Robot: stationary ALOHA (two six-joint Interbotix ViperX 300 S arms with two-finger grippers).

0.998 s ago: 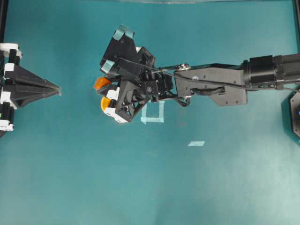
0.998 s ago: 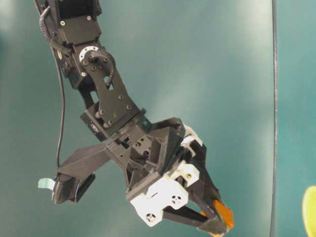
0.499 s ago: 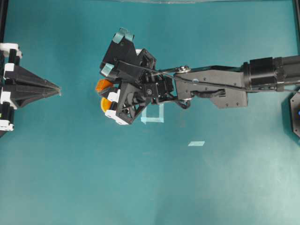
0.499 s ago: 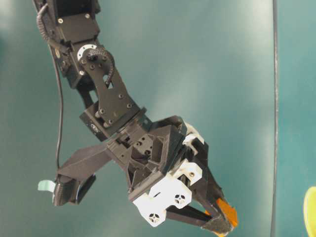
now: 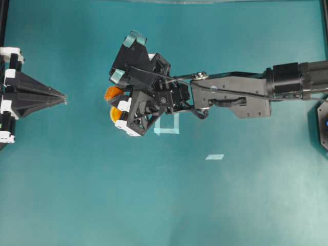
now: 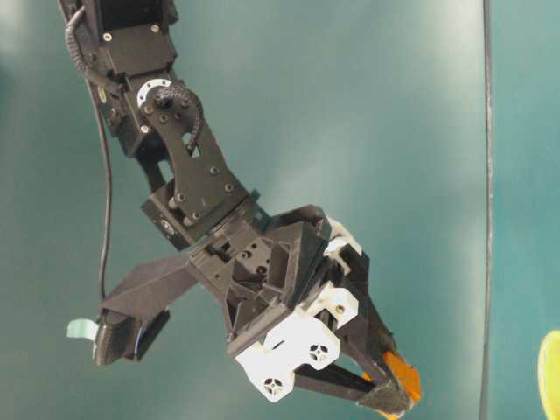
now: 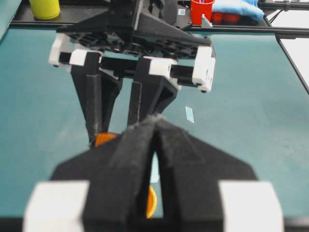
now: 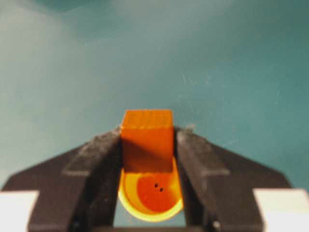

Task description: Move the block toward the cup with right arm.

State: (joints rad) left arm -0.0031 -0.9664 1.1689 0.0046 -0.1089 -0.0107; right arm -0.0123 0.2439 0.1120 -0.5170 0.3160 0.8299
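The overhead view is evenly and fairly brightly lit, and the teal worktop reads sharply, with only soft, faint shadows under the right arm. A pale strip of glare lies along the top edge of that frame. In the table-level view a diffuse bright patch spreads over the upper middle of the worktop, fading darker toward the left edge. The left wrist view is sharp in the distance, but the left hand in the lower foreground is heavily blurred. The right wrist view is soft throughout: the block is hazy, the right hand blurred, and a whitish glow washes the upper frame.
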